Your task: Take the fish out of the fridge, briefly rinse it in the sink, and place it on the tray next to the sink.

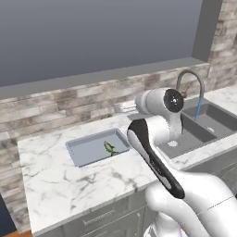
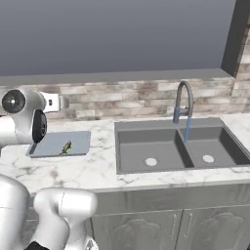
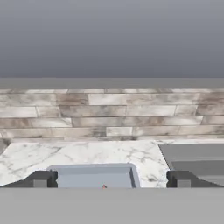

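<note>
The small olive-green fish [image 1: 110, 148] [image 2: 66, 147] lies in the blue-grey tray [image 1: 88, 150] [image 2: 49, 144] [image 3: 94, 175] on the marble counter, left of the sink [image 1: 206, 122] [image 2: 146, 141] [image 3: 197, 159]. My gripper [image 3: 111, 180] is open, its two dark fingertips [image 3: 41, 179] spread wide with nothing between them. It hovers above the tray and faces the brick wall. The fish is apart from the fingers. The fridge is out of view.
A curved grey faucet [image 1: 192, 78] [image 2: 183, 100] stands behind the double sink, and a thin blue stream of water [image 1: 199, 109] [image 2: 187, 128] falls from it. A brick backsplash [image 3: 109, 113] runs behind the marble counter [image 1: 69, 180] under a large window.
</note>
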Controlling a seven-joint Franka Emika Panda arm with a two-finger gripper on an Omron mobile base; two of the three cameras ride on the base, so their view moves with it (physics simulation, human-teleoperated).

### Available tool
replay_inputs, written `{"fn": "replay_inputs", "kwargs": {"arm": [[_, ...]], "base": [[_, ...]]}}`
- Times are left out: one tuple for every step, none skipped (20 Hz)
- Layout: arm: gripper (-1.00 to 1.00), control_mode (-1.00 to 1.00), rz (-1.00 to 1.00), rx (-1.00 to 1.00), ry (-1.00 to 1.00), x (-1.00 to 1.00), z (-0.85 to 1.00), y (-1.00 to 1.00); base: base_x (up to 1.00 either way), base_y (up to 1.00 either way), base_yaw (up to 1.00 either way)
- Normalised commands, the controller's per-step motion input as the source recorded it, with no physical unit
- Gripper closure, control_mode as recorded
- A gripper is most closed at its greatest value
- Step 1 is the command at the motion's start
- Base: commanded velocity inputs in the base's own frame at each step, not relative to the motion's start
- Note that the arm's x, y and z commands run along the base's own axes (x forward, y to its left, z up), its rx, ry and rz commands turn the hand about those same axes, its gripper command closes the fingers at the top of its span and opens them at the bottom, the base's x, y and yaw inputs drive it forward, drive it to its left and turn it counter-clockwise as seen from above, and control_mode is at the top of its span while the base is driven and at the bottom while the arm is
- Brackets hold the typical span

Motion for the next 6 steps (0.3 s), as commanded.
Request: {"fn": "replay_inputs", "kwargs": {"arm": [[-1.00, -1.00, 0.00, 0.25, -0.42, -1.00, 0.52, -0.94], [-1.00, -1.00, 0.00, 0.33, -0.34, -1.00, 0.43, -1.00], [-1.00, -1.00, 0.00, 0.38, -0.31, -1.00, 0.36, -1.00], [-1.00, -1.00, 0.00, 0.45, -0.25, -1.00, 0.20, -1.00], [-1.00, -1.00, 0.00, 0.47, -0.18, -1.00, 0.00, -1.00], [-1.00, -1.00, -0.01, 0.43, -0.11, -1.00, 0.00, -1.00]], "base": [[0.00, 0.00, 0.00], [0.00, 0.00, 0.00], [0.00, 0.00, 0.00], [0.00, 0.00, 0.00], [0.00, 0.00, 0.00], [0.00, 0.00, 0.00]]}}
